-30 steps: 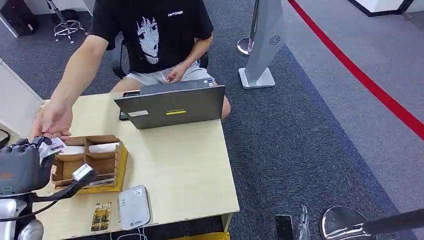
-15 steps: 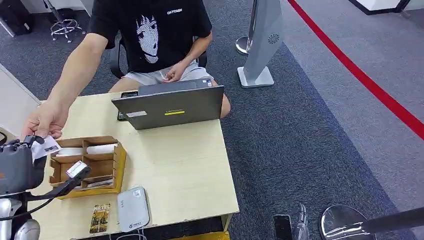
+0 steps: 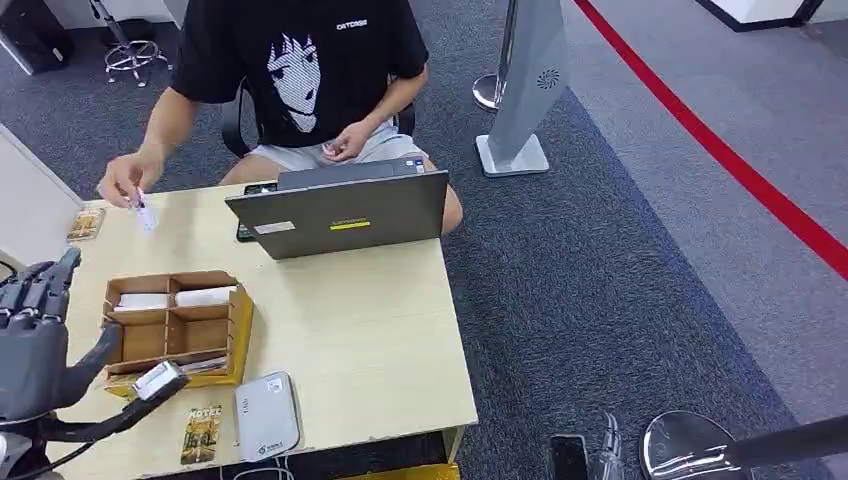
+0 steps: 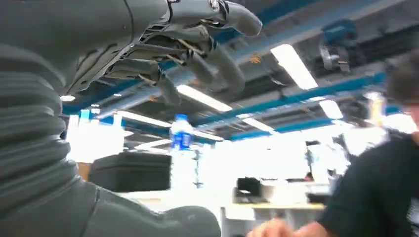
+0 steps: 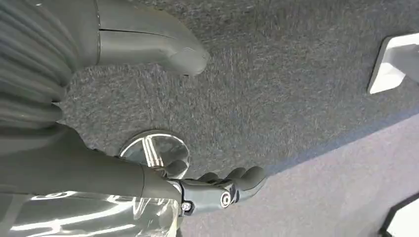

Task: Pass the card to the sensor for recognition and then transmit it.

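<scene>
Grey carpet is running around a pale wooden desk (image 3: 350, 330), with a red floor stripe crossing off to the right and a person sitting behind an open laptop (image 3: 340, 212). I am reading my left hand (image 3: 35, 330) as empty: it is hanging at the near-left corner of the desk with its fingers (image 4: 217, 59) spread apart, and the left wrist view is showing them loosely curved with nothing between them. My right hand (image 5: 217, 190) is hanging low beside the body over the carpet, fingers curling inward around nothing I can see. The card (image 3: 143, 213) is sitting in the person's hand (image 3: 125, 180), held just above the far-left part of the desk, well apart from my own hand. A white sensor (image 3: 267, 415) is lying flat near the front edge, beside a wooden tray (image 3: 235, 330) with compartments holding what look like more cards. Judging from this layout, I am taking the handover as done, since the person is holding the card; whether the sensor read it I cannot tell. What I judge is remaining is drawing the left arm back.
</scene>
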{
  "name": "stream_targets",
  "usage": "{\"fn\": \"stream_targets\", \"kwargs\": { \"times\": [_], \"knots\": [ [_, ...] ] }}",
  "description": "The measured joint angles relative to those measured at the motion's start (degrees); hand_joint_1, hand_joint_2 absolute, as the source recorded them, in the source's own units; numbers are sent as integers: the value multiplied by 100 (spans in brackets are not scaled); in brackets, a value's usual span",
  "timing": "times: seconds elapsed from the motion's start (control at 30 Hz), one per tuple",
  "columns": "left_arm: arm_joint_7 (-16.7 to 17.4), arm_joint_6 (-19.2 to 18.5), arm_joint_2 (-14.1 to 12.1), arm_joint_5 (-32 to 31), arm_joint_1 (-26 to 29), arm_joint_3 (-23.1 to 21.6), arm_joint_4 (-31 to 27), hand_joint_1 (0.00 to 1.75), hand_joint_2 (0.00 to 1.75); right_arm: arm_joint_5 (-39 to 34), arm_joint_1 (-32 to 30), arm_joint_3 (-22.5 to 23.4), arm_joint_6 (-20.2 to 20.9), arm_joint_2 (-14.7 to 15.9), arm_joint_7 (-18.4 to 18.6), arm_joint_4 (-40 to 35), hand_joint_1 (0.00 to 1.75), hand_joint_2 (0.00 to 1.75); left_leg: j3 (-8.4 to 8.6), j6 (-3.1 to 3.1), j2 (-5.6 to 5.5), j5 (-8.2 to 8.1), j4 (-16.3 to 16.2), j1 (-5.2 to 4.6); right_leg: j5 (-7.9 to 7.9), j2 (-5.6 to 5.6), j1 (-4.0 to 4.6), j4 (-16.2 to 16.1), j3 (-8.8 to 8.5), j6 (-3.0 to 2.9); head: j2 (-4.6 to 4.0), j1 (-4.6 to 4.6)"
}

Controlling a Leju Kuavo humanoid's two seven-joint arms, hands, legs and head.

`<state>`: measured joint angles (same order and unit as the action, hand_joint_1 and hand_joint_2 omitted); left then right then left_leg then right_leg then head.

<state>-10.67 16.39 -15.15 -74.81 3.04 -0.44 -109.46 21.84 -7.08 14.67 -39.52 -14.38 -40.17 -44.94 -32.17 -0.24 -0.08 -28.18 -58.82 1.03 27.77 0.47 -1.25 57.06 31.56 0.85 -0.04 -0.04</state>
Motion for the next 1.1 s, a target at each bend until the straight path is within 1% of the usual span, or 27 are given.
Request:
{"fn": "stream_targets", "kwargs": {
  "times": [0.07, 0.17, 0.37, 0.47, 0.57, 0.67, 0.77, 0.93, 1.1],
  "knots": [
    [-79, -249, -157, 81, 81, -77, -87, 0, 175, 9, -9, 35, 0, 0, 0, -15, 0, 175, 0, 0, 0, 0, 0, 1, 0, 0, 0, 0, 0, 0, 0, 2],
    [-78, -649, -439, 92, 185, -175, -120, 0, 175, 18, -5, 72, 0, 0, 0, -33, 0, 175, 0, 0, 0, 0, 2, 1, 0, 0, 1, 1, 1, 0, 0, 0],
    [149, -1590, -1181, 340, 342, -267, -96, 0, 175, 37, 3, 151, 0, 0, 0, -55, 0, 175, -1, -2, 0, 1, 3, 4, 1, 0, 3, 1, 1, -1, 0, 0],
    [166, -1810, -1486, 459, 420, -271, -28, 0, 175, 53, 17, 162, 0, 0, 0, -55, 0, 175, -1, -2, 0, 1, 3, 4, 1, 0, 3, 1, 0, -1, -2, 2],
    [217, -1879, -1659, 485, 508, -291, 33, 0, 175, 68, 39, 164, 0, 0, 0, -52, 0, 175, -1, -2, 0, 1, 3, 3, 1, 0, 2, 1, 0, -1, 0, 0],
    [300, -1809, -1683, 408, 523, -372, 142, 0, 175, 96, 66, 164, 0, 0, 0, -52, 0, 175, -2, -2, -4, 1, 3, 2, 1, -5, 2, 1, -1, -1, -2, 2],
    [378, -1598, -1602, 256, 528, -483, 234, 0, 175, 103, 78, 164, 0, 0, 0, -52, 0, 175, -1, -2, -4, 1, 3, 1, 1, -5, 1, 0, -1, -1, 0, 4],
    [470, -1337, -1333, -70, 493, -780, 416, 0, 175, 131, 106, 162, 0, 0, 0, -41, 0, 175, -1, -2, -4, 1, 3, 0, 1, -6, 0, -1, -1, -1, 0, 2],
    [555, -1138, -976, -258, 442, -1038, 593, 0, 175, 195, 116, 140, 0, 0, 0, -33, 0, 175, 0, -2, -5, 1, 3, 0, 1, -6, 1, 0, 0, -1, 0, 0]
  ]
}}
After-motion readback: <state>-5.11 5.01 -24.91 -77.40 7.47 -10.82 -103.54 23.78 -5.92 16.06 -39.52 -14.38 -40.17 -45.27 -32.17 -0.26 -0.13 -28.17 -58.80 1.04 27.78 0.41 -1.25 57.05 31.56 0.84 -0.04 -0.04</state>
